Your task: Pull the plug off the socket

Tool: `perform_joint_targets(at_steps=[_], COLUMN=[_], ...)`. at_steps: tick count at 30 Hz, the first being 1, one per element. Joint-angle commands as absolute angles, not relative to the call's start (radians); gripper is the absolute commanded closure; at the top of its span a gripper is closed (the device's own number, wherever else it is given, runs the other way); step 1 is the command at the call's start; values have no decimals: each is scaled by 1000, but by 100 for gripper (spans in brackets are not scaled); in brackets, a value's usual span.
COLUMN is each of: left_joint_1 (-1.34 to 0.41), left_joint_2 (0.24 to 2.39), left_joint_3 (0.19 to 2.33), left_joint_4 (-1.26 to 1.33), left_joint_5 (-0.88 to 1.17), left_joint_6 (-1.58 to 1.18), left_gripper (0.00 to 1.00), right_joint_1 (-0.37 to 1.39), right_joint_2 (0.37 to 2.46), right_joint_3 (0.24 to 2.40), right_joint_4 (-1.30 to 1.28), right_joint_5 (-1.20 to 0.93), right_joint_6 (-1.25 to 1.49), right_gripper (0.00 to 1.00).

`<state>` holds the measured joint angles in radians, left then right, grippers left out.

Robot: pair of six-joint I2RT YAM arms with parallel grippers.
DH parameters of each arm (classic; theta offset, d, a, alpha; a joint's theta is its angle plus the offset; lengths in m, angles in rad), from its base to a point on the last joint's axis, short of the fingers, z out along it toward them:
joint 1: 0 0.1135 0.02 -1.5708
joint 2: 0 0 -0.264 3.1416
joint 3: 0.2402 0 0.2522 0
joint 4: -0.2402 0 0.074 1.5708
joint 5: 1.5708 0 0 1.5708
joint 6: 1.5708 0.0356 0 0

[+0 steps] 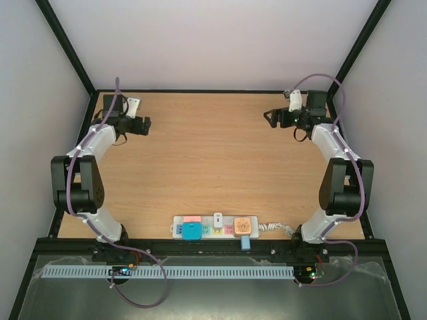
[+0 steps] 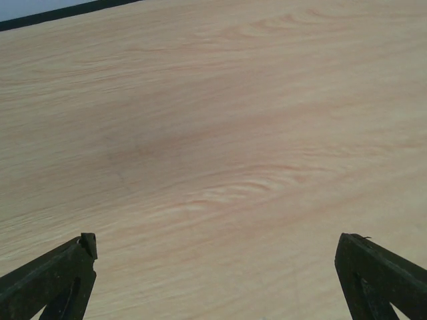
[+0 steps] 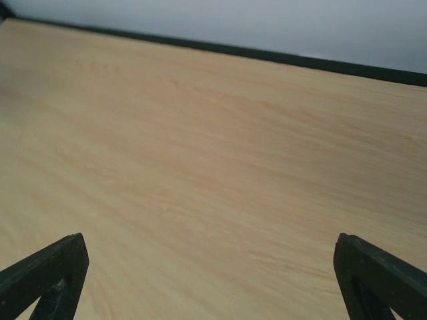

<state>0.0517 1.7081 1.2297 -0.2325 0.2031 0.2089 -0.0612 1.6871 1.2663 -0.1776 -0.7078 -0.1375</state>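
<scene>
Three plugs, as far as I can count, stand in the socket [image 1: 227, 230]: a blue plug [image 1: 192, 231] near its left end, a small white plug [image 1: 217, 221] in the middle, and a tan plug [image 1: 242, 225] toward the right. I cannot tell which one the task means. A pale-blue piece [image 1: 246, 243] sits just in front of the tan plug at the strip's near side; what it is I cannot make out.

The socket lies flat along the near edge of the table [image 1: 213, 153], lengthwise from left to right, between my two bases. Its cord [image 1: 273, 228] trails off toward my right base. Nothing that I can see fastens it down, so I judge that it would lift with a plug unless one gripper pins it while the other pulls.

Both my arms are folded out to the far corners, well apart from the socket. My left gripper [image 1: 143, 125] and right gripper [image 1: 270, 117] each point inward over bare wood. Both wrist views show the fingers spread wide with nothing between them, which suits a start: neither has anything to hold yet. The removal has not begun, and both arms face a long reach toward me.
</scene>
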Motion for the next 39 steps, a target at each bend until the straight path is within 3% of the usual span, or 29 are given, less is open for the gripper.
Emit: perform_joint_targets(at_steps=[1,14,25,34,39], left_joint_1=[3,-114,-147,-147,-146], left_joint_2=[1610,1416,1285,1250,1247], left_joint_3=[1210,1172,1067,1011,996], left_joint_4=[-321,-730,-692,-620,-609], left_joint_5=[255,491,528,525,522], left_joint_6=[319,665,604,520,492], left_gripper=[0,0,1,0,0], right_joint_1=[-23,314,689,858,987], right_joint_2=[1604,1382,1217,1215,1234], right_joint_3=[1264,1193,1071,964,908], right_joint_4=[-378,-861,-896,-814,-702], right_joint_5=[-767,-654,-560,-540,-410], right_joint_6=[-356,-833,-734,-627,-521], right_gripper=[2,2,2,2,2])
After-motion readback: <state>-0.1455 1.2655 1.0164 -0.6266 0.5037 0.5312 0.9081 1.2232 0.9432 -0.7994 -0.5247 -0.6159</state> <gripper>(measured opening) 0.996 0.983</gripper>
